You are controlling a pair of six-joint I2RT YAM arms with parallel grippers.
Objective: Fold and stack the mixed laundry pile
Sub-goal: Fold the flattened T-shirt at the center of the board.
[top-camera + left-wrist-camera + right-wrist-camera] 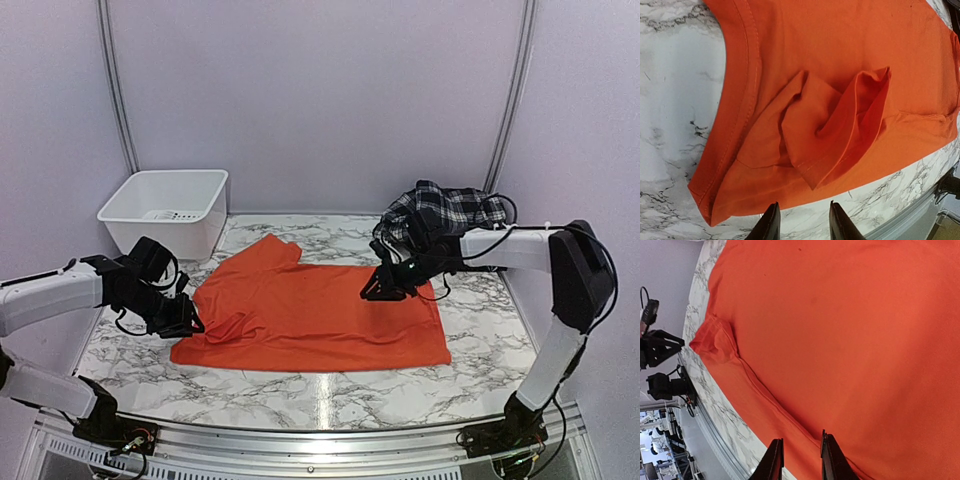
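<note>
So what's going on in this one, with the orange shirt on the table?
Two robot arms are working on laundry. The orange t-shirt lies spread on the marble table, not yet folded and bunched up on its left side. The left pincer hovers at that bunched edge and the right pincer over the shirt's back right part. Both have jaws apart, and neither visibly holds cloth. The plaid shirt sits in a heap at the back right, and a white bin stands back left.

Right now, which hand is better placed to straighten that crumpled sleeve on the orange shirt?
Probably the left hand. It hovers, open, right beside the crumpled sleeve of the orange shirt; the right hand is over the shirt's opposite side.
</note>
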